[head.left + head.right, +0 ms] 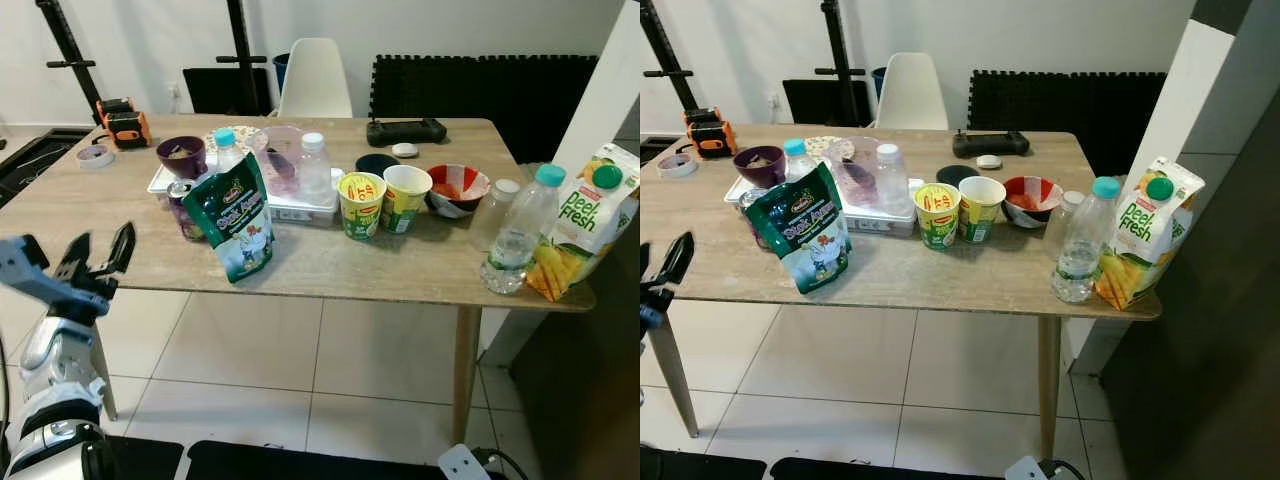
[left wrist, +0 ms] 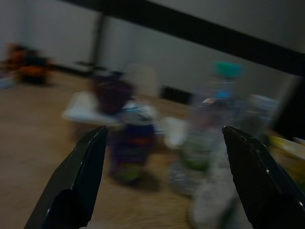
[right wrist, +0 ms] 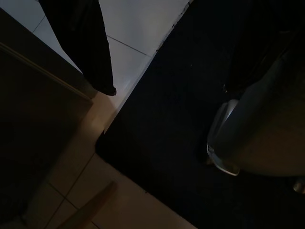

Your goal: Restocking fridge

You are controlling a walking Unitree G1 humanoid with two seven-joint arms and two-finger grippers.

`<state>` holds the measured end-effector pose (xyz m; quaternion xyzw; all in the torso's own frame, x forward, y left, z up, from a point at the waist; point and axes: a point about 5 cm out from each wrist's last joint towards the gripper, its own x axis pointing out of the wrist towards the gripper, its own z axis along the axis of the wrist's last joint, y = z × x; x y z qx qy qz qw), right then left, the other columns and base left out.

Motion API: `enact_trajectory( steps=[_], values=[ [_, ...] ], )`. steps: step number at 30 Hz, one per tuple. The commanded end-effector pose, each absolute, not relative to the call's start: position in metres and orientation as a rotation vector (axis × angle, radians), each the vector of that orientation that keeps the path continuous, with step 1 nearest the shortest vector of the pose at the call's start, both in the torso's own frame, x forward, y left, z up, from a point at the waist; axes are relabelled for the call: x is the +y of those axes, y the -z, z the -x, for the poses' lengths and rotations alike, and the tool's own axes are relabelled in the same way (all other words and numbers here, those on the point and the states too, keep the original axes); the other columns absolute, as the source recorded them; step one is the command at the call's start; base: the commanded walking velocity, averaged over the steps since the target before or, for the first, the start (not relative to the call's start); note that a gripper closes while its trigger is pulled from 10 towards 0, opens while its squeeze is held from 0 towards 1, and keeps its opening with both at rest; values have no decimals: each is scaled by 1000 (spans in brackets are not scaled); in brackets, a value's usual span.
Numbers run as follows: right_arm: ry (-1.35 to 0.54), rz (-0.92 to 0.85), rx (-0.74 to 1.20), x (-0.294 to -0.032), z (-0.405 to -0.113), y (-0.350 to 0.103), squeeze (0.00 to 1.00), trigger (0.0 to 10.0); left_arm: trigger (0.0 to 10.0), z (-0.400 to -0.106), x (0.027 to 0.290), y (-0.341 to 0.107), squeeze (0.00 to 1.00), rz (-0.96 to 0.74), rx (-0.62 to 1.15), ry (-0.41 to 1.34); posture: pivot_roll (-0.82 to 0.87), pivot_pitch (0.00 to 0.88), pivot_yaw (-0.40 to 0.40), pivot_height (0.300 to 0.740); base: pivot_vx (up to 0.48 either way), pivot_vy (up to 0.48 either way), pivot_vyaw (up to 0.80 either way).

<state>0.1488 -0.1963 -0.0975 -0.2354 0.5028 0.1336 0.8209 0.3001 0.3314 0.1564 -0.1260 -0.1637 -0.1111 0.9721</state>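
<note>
The left arm is raised and bent, wrist angled up and forward. Its left tool (image 1: 103,253) hangs in the air with the two black fingers (image 2: 76,181) spread wide apart, holding nothing. The right arm hangs idle in shade, pointing down.

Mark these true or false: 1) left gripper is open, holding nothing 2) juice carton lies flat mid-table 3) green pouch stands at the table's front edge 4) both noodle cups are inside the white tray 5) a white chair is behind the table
1) The left gripper is open and holds nothing: true.
2) The juice carton lies flat mid-table: false. It stands upright at the table's right end, beside a water bottle.
3) The green pouch stands near the table's front edge: true.
4) Both noodle cups are in the white tray: false. They stand on the tabletop, right of it.
5) A white chair is behind the table: true.
</note>
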Motion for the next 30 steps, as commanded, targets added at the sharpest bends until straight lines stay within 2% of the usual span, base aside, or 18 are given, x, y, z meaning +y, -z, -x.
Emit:
enact_trajectory(
  steps=[1,5,8,12,18,30],
  values=[
    [-295,509,1081,-195,-145,99,0,10000,10000,-300,323,-153,0,239,-292,315,-64,0,22,740,0,0,0],
    [-292,518,1080,-196,-146,99,0,10000,10000,-308,287,-143,0,219,-208,550,-74,0,29,740,0,0,0],
    [-285,520,1075,-196,-147,98,0,10000,10000,-313,271,-139,0,230,-187,611,-80,0,30,740,0,0,0],
    [-281,516,1073,-195,-147,98,0,10000,10000,-322,265,-140,0,246,-197,579,-87,0,34,740,0,0,0],
    [-280,514,1081,-195,-141,100,0,10000,10000,-337,262,-145,0,211,-207,431,-99,24,37,740,0,0,0],
    [-278,524,1105,-200,-129,104,0,10000,10000,-349,255,-142,0,211,-156,360,-132,69,42,740,0,0,0]
  ],
)
